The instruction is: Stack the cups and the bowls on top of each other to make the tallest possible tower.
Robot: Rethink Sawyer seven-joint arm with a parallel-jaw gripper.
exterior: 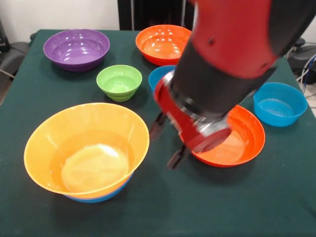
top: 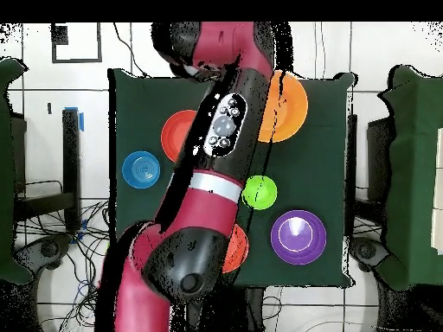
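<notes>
My gripper is open and empty. It hangs well above the table between the big orange bowl and a red-orange bowl, at the red-orange bowl's left rim. The big orange bowl sits nested in a blue bowl at the front left; only that blue rim shows. A small lime-green bowl, a purple bowl and a second red-orange bowl stand farther back. One blue bowl stands at the right. Another blue bowl is half hidden behind the arm. The lime-green tumbler is out of view.
In the overhead view the arm crosses the middle of the table and hides the gripper. Around it show the orange bowl, a red-orange bowl, a blue bowl, the green bowl and the purple bowl.
</notes>
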